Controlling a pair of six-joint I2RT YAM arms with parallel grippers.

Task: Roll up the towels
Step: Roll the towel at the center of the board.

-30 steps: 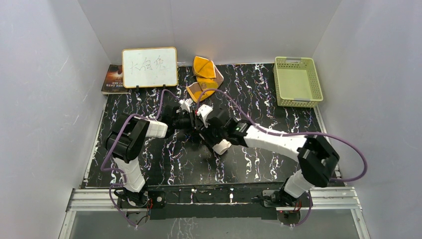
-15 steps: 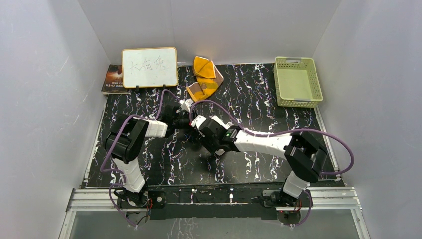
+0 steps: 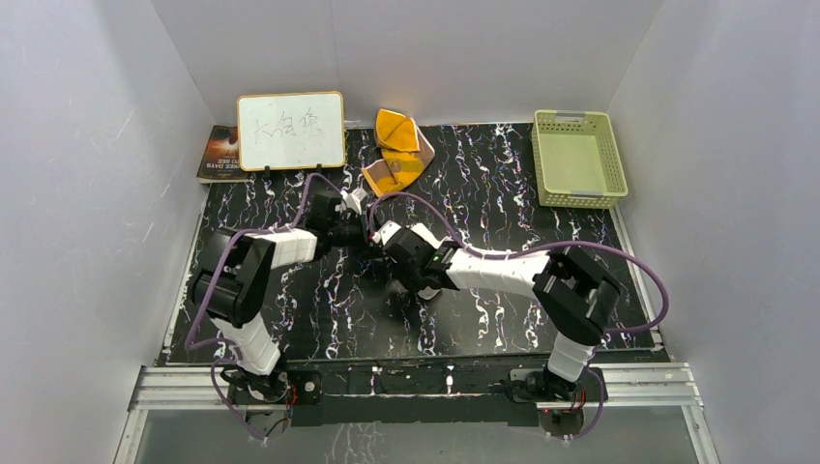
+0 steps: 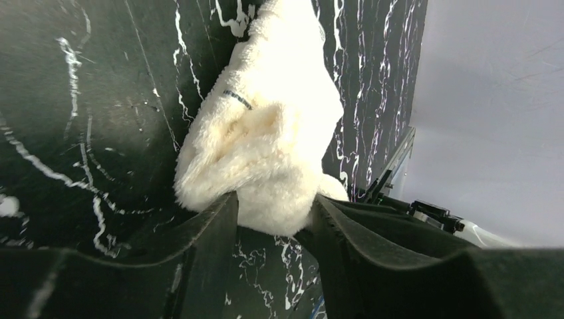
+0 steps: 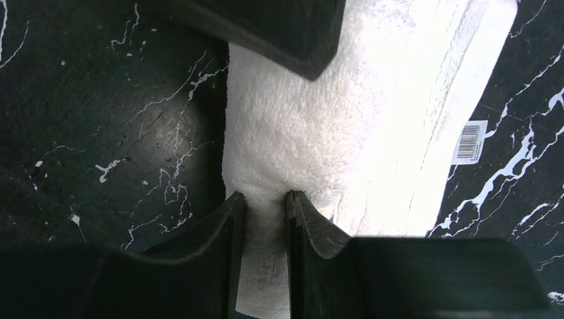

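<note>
**Rolling the cream towel: both pincers on the cloth, orange one untouched**

I judge I am in the middle of the first towel. The cream towel (image 4: 266, 133) lies mid-table on the black marbled table (image 3: 503, 193), under the two wrists where the arms meet. The left gripper (image 4: 274, 199) is easing open around a thick, puffy wad of it; the cloth fills the gap and touches both fingers. The right gripper (image 5: 265, 196) is pinched down on a thin fold at the towel's edge, with the jaws nearly together.

From the right wrist the towel reads as a thick folded slab with a straight hemmed border and a barcode label (image 5: 469, 136) sticking out of one side. From the left wrist it is a loose, lumpy bundle, not a tight cylinder. The pile is deep, soft terry. It will squash under the pads and spring back, so I expect it to loosen if I let go too soon.

Next I would turn the gripped edge over onto the body of the cloth, keeping both ends level so the roll does not cone.

The orange towel (image 3: 396, 150) sits crumpled at the far edge, just beside the white board (image 3: 290, 130) and well apart from the basket (image 3: 575, 159). It looks thinner and flatter in weave, brownish underneath. Its turn has not yet come.
</note>
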